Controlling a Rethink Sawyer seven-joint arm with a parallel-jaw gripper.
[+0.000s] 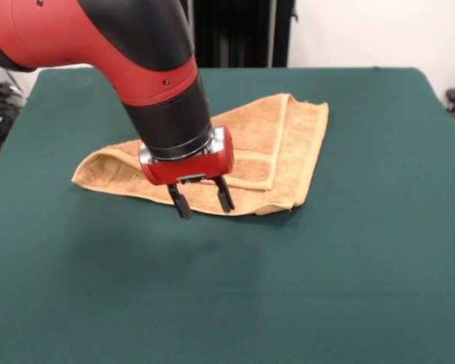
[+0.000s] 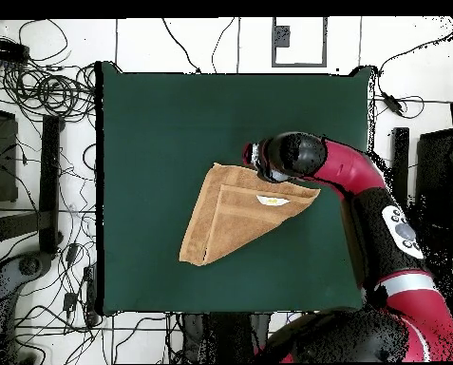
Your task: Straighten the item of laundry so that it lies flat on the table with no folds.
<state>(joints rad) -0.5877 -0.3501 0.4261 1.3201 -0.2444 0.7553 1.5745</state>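
Note:
The light orange-tan towel [image 1: 265,144] lies on the dark green table [image 1: 349,288], folded over on itself into a rough triangle, with a border band showing along the folded layer. In the overhead view the towel [image 2: 232,217] shows a small white label [image 2: 272,201] near its upper right edge. My gripper [image 1: 202,200] is open and empty, its two black fingers [image 1: 180,203] pointing down just above the towel's near edge. In the overhead view the gripper [image 2: 253,155] sits at the towel's upper edge, mostly hidden under the arm.
The red and black arm [image 2: 363,181] reaches in over the table from the right side of the overhead view. Cables [image 2: 40,86] and stands lie on the floor around the table.

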